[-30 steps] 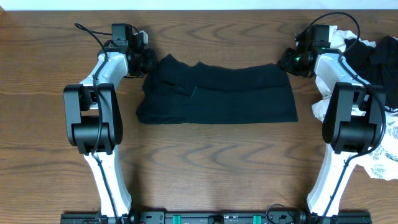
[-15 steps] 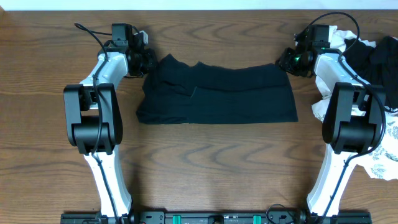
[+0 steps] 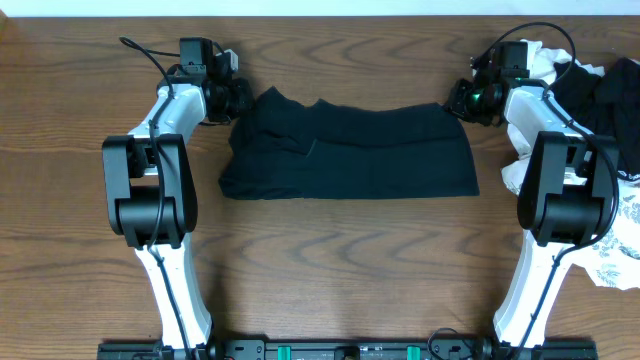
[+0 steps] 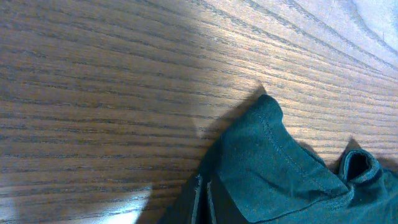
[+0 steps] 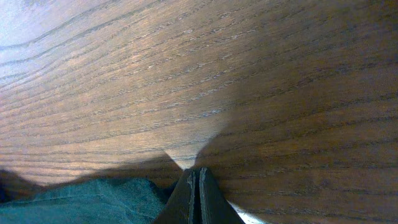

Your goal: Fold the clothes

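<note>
A dark garment [image 3: 350, 150] lies flat in a wide folded band at the table's middle back. My left gripper [image 3: 240, 98] sits at its upper left corner with jaws shut [image 4: 202, 199]; the dark teal cloth [image 4: 273, 168] lies right beside the fingers, and none shows between them. My right gripper [image 3: 462, 98] sits at the upper right corner with jaws shut [image 5: 194, 193] and nothing between them; the cloth edge [image 5: 87, 199] lies just to their left on the wood.
A pile of other clothes lies at the right edge: a black piece [image 3: 600, 95], a white piece [image 3: 545, 65] and a patterned white one [image 3: 620, 235]. Both arms' bases stand at the table's front.
My right gripper has closed its jaws, off the garment's corner. The left arm and the garment have not moved.
</note>
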You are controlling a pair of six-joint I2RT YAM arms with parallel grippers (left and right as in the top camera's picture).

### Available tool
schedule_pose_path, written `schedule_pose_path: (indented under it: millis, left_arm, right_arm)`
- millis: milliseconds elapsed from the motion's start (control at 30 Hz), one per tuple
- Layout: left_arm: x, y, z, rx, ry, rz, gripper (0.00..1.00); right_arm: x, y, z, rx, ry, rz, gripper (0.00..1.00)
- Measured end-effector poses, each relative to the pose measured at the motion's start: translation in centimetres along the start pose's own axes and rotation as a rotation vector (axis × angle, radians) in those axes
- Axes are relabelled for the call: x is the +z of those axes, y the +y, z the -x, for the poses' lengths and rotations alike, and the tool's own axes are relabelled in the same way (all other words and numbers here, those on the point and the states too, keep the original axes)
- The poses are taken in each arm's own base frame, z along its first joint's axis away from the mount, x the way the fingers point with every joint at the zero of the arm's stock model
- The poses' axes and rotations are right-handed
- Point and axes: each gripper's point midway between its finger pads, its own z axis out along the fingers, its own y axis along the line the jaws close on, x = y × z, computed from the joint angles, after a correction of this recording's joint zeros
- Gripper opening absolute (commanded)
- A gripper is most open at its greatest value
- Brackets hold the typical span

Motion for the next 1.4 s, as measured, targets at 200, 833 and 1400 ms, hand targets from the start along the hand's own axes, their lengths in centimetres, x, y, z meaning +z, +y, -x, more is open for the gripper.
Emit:
schedule_pose_path:
  millis: [200, 833, 1400]
  left_arm:
    - [0.0, 0.1, -0.2, -0.004, 0.01, 0.002, 0.06]
    - [-3.5, -1.4, -0.5, -0.013, 0.03, 0.008, 0.06]
    - [-4.7, -1.3, -3.1, -0.058, 0.13, 0.033, 0.06]
  right_arm:
    - [0.0, -0.1, 0.1, -0.001, -0.005, -0.007, 0.01]
    - [-0.8, -1.1, -0.4, 0.011, 0.007, -0.08, 0.03]
    - [-4.4, -0.6, 0.2, 0.006, -0.024, -0.136, 0.05]
